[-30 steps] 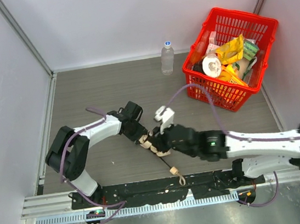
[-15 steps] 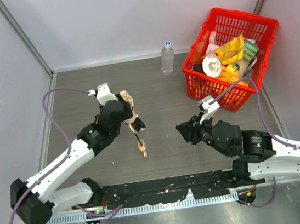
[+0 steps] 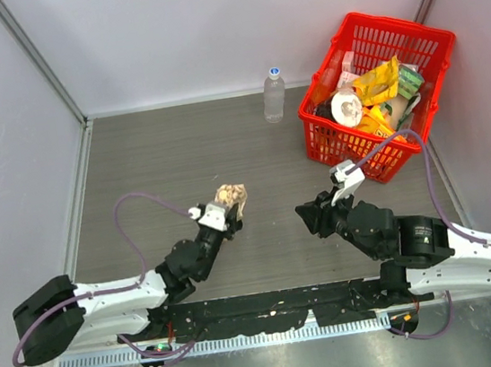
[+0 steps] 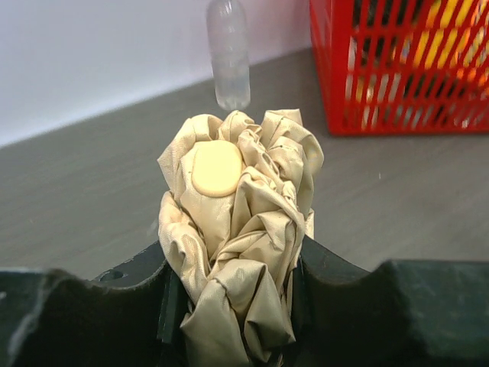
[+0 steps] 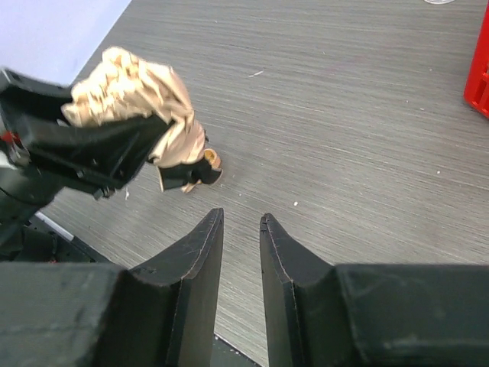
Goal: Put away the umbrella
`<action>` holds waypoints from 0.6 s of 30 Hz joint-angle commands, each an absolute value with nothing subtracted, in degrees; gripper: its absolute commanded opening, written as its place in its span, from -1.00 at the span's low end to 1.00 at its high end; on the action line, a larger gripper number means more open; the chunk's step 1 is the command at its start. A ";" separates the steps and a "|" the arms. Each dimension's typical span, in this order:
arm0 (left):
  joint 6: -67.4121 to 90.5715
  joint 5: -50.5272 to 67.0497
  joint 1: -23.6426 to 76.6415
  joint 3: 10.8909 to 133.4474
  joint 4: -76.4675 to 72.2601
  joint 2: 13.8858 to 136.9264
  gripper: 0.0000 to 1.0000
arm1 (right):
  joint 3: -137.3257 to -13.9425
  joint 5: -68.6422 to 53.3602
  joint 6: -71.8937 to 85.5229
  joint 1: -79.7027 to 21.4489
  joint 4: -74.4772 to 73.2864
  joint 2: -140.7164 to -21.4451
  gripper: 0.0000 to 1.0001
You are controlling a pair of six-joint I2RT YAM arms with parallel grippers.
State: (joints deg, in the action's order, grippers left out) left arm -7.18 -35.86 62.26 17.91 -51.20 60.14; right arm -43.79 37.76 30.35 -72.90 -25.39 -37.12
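Left wrist shows the umbrella [image 4: 243, 229] bunched inside the left hand [image 4: 233, 279].

One umbrella [image 3: 230, 196], one clear bottle [image 3: 274, 95] just left of one red basket [image 3: 389, 38], two grippers: left gripper [image 3: 228, 207] well left of basket, right gripper in front of its left part.

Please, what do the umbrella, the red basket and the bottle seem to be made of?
The umbrella: thin woven fabric, cream-beige with a slight sheen. The signs are its fine weave and soft crumpled folds.
The red basket: probably moulded plastic, glossy. It has an even lattice of smooth bars.
The bottle: seemingly clear plastic, since its body is see-through, though glass cannot be excluded.
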 commanded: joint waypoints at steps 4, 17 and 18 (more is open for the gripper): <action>7.19 -47.45 65.92 1.06 -75.33 64.42 -1.00 | -42.63 39.29 32.08 -72.77 -24.00 -37.44 -0.38; 46.31 -49.68 52.24 39.41 19.51 55.97 -1.00 | -42.98 36.91 35.59 -72.77 -29.69 -40.34 -0.36; 45.62 -48.35 48.20 44.94 27.78 58.51 -1.00 | -42.98 37.18 35.60 -72.77 -29.97 -40.43 -0.36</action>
